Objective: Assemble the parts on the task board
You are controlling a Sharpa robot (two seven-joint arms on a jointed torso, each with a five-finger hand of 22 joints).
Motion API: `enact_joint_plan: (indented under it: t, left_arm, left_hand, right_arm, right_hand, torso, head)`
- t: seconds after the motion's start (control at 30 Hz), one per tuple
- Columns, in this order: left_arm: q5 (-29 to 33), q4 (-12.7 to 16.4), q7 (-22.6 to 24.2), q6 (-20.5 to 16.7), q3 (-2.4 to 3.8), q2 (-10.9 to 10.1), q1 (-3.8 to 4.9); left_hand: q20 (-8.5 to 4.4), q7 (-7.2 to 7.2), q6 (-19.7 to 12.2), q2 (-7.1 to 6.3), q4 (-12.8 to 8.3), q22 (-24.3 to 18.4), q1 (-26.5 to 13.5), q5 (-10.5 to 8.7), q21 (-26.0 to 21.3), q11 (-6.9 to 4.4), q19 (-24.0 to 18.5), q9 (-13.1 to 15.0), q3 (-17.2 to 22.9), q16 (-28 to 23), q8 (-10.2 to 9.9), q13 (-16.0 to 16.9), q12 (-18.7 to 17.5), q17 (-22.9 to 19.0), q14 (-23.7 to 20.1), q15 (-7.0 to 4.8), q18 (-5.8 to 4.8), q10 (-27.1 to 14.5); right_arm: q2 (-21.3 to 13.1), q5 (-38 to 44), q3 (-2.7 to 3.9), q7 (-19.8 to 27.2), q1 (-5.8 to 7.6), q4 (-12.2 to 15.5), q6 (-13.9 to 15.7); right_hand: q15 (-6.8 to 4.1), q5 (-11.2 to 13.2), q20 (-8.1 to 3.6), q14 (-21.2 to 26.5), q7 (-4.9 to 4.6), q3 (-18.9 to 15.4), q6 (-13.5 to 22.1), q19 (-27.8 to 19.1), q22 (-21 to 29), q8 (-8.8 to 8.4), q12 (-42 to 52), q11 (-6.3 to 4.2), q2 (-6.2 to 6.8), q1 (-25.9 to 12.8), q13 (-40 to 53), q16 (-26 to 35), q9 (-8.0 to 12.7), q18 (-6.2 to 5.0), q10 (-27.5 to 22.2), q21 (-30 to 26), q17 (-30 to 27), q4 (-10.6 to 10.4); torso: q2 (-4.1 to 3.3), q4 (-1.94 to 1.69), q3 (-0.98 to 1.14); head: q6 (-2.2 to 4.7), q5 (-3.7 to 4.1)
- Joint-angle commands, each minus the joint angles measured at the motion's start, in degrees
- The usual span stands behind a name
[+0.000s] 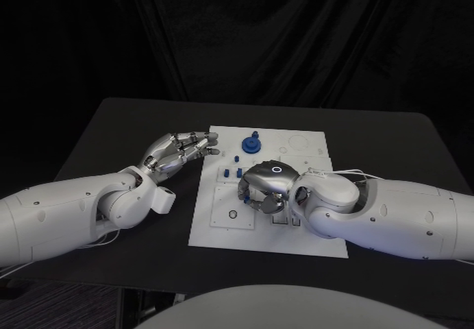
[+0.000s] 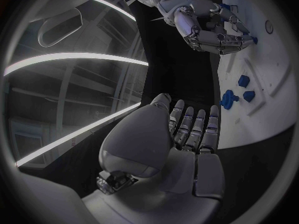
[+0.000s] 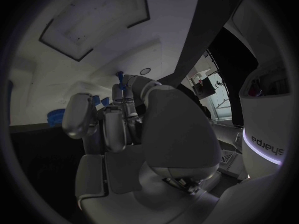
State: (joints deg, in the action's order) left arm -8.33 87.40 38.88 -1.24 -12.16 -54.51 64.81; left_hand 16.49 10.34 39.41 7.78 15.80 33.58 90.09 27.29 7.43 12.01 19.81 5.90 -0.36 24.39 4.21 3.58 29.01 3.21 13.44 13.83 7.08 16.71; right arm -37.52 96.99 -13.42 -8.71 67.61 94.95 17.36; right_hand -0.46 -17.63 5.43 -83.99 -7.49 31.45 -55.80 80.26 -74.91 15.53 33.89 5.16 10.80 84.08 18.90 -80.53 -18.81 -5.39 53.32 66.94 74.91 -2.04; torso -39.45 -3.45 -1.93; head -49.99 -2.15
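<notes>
The white task board (image 1: 225, 232) lies in the middle of the black table. My right hand (image 1: 265, 186) hovers over the board's centre with its fingers curled down, and its fingertips pinch a small blue peg (image 3: 119, 77). The left wrist view shows that hand (image 2: 202, 22) with blue at its fingertips. A round blue gear-like part (image 1: 253, 144) stands near the board's far edge, with small blue parts (image 1: 232, 172) just before it. My left hand (image 1: 183, 149) lies at the board's far left corner, fingers stretched out and holding nothing (image 2: 190, 129).
Bare black table (image 1: 129, 130) runs along the board's left side under my left arm. The right forearm (image 1: 395, 216) covers the board's near right part. A rectangular recess (image 3: 93, 22) marks the board just in front of the right hand.
</notes>
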Motion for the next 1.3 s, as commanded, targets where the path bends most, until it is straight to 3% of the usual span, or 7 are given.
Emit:
enact_joint_plan:
  t: [0.03,0.7,0.8,0.9,1.03,1.3]
  left_arm:
    - [0.21,0.03,9.37,0.87,0.05,0.15,-0.10]
    - [0.21,-0.05,9.13,1.18,0.05,0.11,-0.24]
    - [0.21,-0.07,9.10,1.19,0.05,0.11,-0.27]
    - [0.21,-0.08,9.08,1.21,0.05,0.10,-0.28]
    - [0.21,-0.10,9.05,1.22,0.05,0.10,-0.30]
    - [0.21,-0.18,9.01,1.24,0.05,0.19,-0.33]
  left_hand:
    - [0.12,0.16,0.04,0.41,0.12,0.06,0.29,0.28,0.35,0.52,0.31,-0.05,0.36,0.10,0.27,0.00,0.16,0.07,0.41,0.21,-0.42,0.04]
    - [0.15,0.21,-0.03,0.56,0.10,0.11,0.53,0.56,0.53,0.58,0.63,-0.13,0.72,0.39,0.28,-0.01,0.16,0.07,0.59,0.53,-0.70,-0.01]
    - [0.16,0.21,-0.07,0.58,0.10,0.12,0.56,0.59,0.55,0.59,0.67,-0.14,0.77,0.44,0.28,-0.01,0.18,0.07,0.61,0.55,-0.72,-0.01]
    - [0.16,0.21,-0.07,0.58,0.10,0.12,0.56,0.59,0.55,0.59,0.67,-0.14,0.77,0.44,0.28,-0.01,0.18,0.07,0.61,0.55,-0.72,-0.01]
    - [0.15,0.22,-0.09,0.60,0.09,0.13,0.59,0.63,0.58,0.60,0.73,-0.15,0.81,0.45,0.28,-0.01,0.16,0.07,0.61,0.57,-0.75,-0.02]
    - [0.15,0.21,-0.11,0.61,0.08,0.14,0.62,0.67,0.60,0.63,0.77,-0.16,0.87,0.47,0.28,-0.01,0.18,0.07,0.62,0.60,-0.78,-0.02]
  right_arm:
    - [0.03,0.45,-0.02,-1.25,-0.26,-0.18,-1.09]
    - [-0.03,0.46,-0.03,-1.20,-0.69,-0.54,0.19]
    - [0.01,0.46,-0.03,-1.00,-0.70,-0.56,0.03]
    - [0.06,0.46,-0.03,-0.73,-0.70,-0.57,-0.12]
    - [0.19,0.45,-0.03,-0.39,-0.70,-0.60,-0.27]
    - [0.39,0.45,-0.03,0.04,-0.70,-0.71,-1.02]
  right_hand:
    - [-0.30,-0.18,-0.16,-1.44,-0.04,-0.19,-0.20,-0.04,-8.30,-0.22,0.12,-1.59,-0.52,0.30,0.16,0.14,-0.10,0.22,1.83,-0.10,2.57,0.32]
    - [-0.29,-0.33,-0.19,-1.42,-0.06,-0.16,-0.20,-0.11,-8.25,-0.32,-0.12,-1.53,-0.70,0.51,0.05,0.20,-0.22,0.19,1.66,-0.25,2.50,0.54]
    - [0.06,1.94,0.01,-1.33,-0.38,-1.00,0.87,-0.22,-8.15,-1.22,-1.05,-1.18,-0.73,-0.55,-0.35,0.41,-0.28,0.19,0.72,-0.51,2.19,-0.03]
    - [0.80,2.77,0.56,-1.11,-1.13,-2.53,3.95,-0.51,-7.92,-3.44,-2.53,-0.33,-0.07,-2.44,-0.99,0.78,0.55,0.15,-1.57,-1.20,1.69,-1.36]
    - [1.43,6.04,1.20,-0.85,-0.77,-4.63,6.02,-0.87,-7.65,-5.20,-4.23,0.33,0.76,-4.11,-1.89,1.11,1.45,-0.01,-4.23,-2.10,1.19,-2.95]
    - [1.94,10.13,1.87,-0.35,-0.37,-9.41,6.44,-1.35,-7.25,-6.59,-4.23,0.84,0.96,-5.05,-2.07,1.53,2.44,-0.29,-6.52,-3.64,0.43,-5.22]
  torso:
    - [-0.02,-0.03,0.01]
    - [-0.02,-0.04,0.02]
    - [0.00,0.02,0.01]
    - [0.02,0.00,-0.02]
    - [-0.02,0.02,-0.02]
    - [0.00,-0.04,-0.03]
  head:
    - [-0.01,0.08]
    - [-0.01,-0.13]
    - [-0.01,-0.21]
    - [-0.01,-0.15]
    - [-0.01,-0.11]
    - [-0.01,-0.02]
